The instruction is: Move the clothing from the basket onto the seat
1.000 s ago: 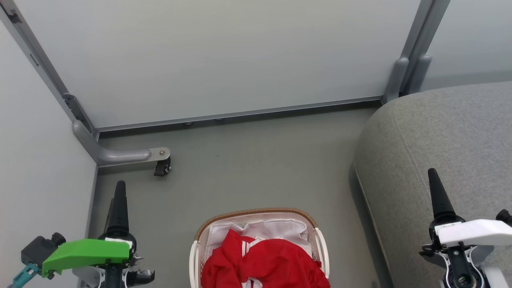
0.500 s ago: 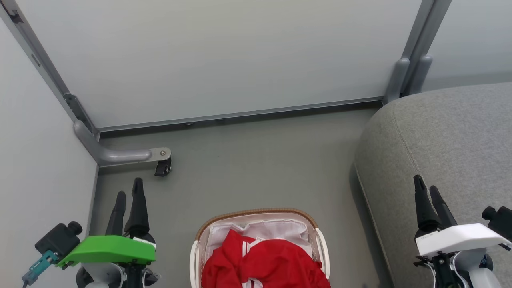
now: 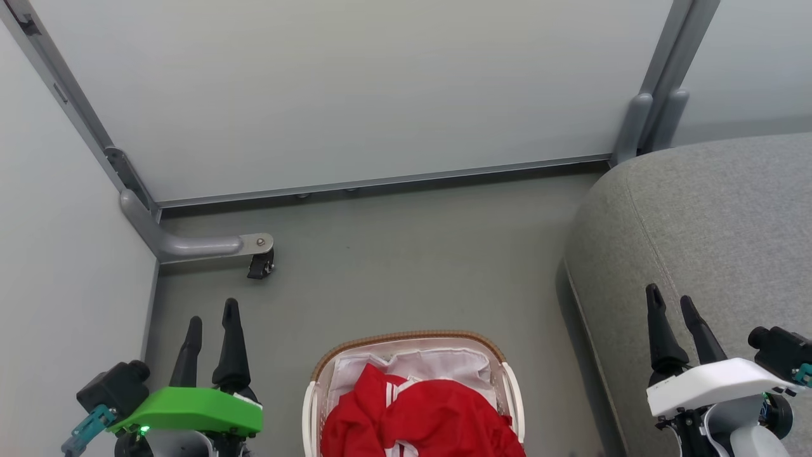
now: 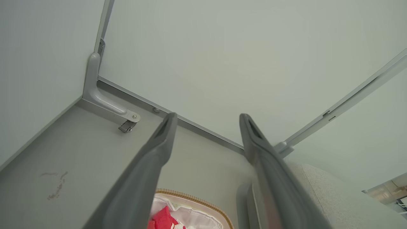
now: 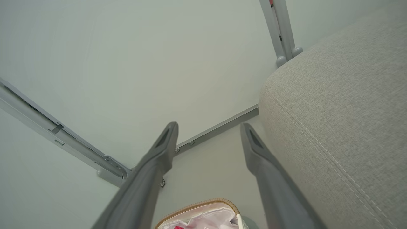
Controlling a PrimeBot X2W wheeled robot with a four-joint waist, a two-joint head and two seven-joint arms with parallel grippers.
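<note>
- The left claw sits at about 8 o'clock in the head view. Its two dark fingers are spread apart, pinching nothing, with the tips over bare floor.
- A small black caster on a grey bracket stands at roughly 12 o'clock from that claw, apart from it.
- The basket stands on the floor at 6 o'clock, between the two claws and touching neither. Its brown woven rim curves toward the wall panel.
- The clothing lies bunched inside the basket, red with thin white stripes, on the white liner.
- The seat takes up the 3 o'clock side, near the basket, with a strip of floor between them.
- The right claw is at about 4 o'clock, fingers spread and empty, over the seat's rounded edge.
</note>
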